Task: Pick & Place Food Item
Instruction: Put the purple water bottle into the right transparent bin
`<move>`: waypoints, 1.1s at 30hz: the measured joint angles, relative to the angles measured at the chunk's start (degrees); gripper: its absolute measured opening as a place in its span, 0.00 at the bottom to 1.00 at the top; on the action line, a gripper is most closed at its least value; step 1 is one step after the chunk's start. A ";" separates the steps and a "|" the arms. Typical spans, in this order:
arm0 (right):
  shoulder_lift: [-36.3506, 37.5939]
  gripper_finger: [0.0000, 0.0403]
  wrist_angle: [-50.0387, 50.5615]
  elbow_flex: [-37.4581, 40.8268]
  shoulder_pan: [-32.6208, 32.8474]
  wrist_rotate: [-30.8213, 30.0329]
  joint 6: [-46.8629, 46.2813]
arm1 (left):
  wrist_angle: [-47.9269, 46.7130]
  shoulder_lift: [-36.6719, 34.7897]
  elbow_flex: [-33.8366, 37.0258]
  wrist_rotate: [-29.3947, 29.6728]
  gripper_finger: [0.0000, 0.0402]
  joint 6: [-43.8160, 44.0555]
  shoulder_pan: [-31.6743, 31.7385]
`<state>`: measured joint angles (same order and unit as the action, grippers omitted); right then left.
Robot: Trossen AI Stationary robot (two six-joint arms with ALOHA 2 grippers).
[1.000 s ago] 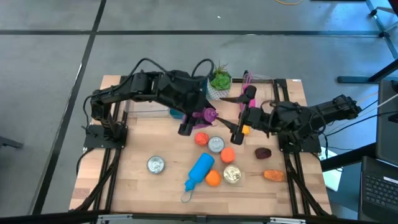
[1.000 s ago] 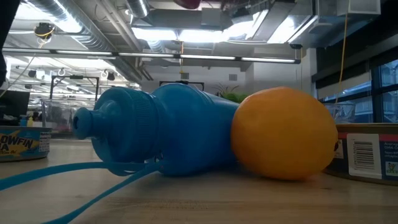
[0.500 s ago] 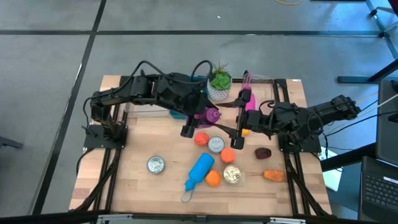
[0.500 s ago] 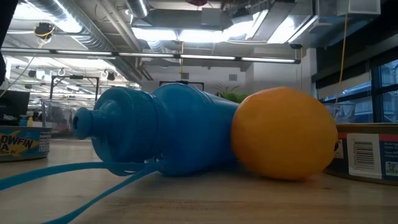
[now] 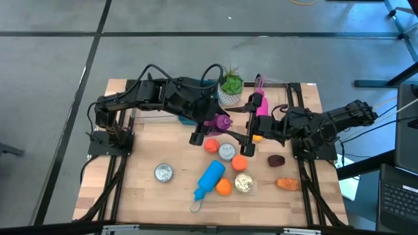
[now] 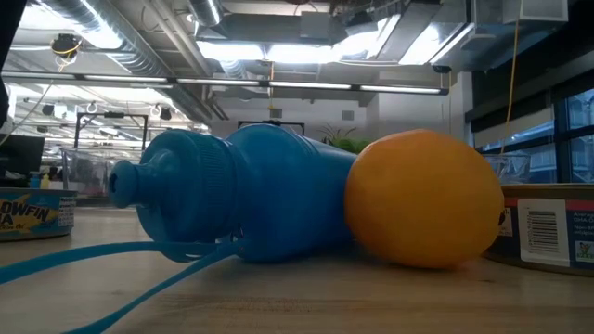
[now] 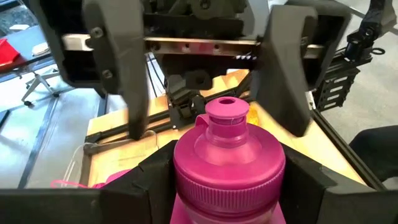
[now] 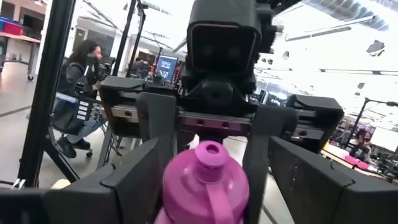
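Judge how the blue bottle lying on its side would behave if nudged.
The blue bottle has a round body lying flat, so it would probably roll rather than slide. The orange fruit seems to rest against it and may block rolling that way. Its loose strap looks floppy and would likely trail or snag.

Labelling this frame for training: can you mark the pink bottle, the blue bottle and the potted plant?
pink bottle [image 7: 227, 155], left wrist view, on its ribbed cap.
blue bottle [image 5: 210, 176], high view, on its body.
potted plant [image 5: 230, 84], high view, on its leaves.
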<state>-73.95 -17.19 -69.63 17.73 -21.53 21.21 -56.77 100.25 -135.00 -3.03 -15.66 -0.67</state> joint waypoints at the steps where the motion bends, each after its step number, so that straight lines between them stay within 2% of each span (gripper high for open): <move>1: 0.00 0.72 0.00 0.00 -0.08 0.14 -0.16 | 0.00 0.00 0.00 -0.03 0.52 0.00 -0.01; 11: 0.00 0.69 0.00 0.00 -0.75 0.10 -1.26 | 0.00 0.04 0.00 -0.01 0.52 0.00 0.00; 23: 0.00 0.49 0.06 0.00 -0.73 0.08 -1.06 | 0.00 0.04 0.00 0.03 0.52 0.00 0.00; 33: 0.00 0.39 0.54 0.00 -0.71 -1.60 -1.09 | -0.07 0.04 0.00 0.50 0.52 -0.04 0.02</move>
<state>-73.95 -16.65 -69.63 17.02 -23.14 20.12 -56.84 100.29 -135.00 -2.54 -15.70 -0.64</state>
